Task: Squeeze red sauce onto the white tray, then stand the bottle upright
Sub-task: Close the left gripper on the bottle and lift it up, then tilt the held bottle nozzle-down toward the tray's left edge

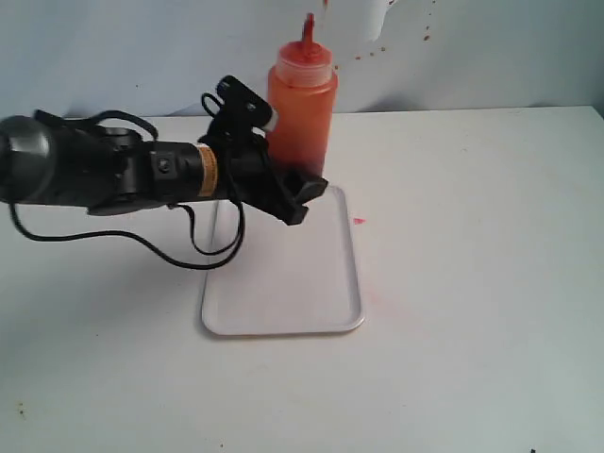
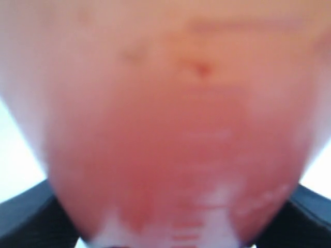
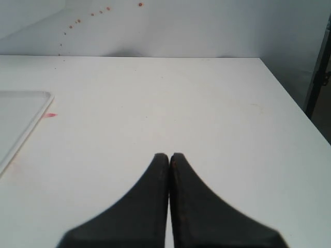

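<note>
Bottle [image 1: 302, 109]: held upright in the air, long axis vertical, nozzle [image 1: 309, 33] pointing straight up, above the far part of the white tray [image 1: 283, 283]; base hidden.
Left gripper [image 1: 298, 189]: clamping the bottle's lower body.
Right gripper [image 3: 169, 157]: jaws pressing together, holding nothing, hovering over the table [image 1: 472, 283].
Yellow label [image 1: 208, 173] on the left arm: too small to read.

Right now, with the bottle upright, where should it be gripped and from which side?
Grip the bottle low on its straight round body, coming in level from the left of the exterior view, as the left gripper does. It is held upright, so a side grip probably fits best; the nozzle is too thin and tapered.
</note>
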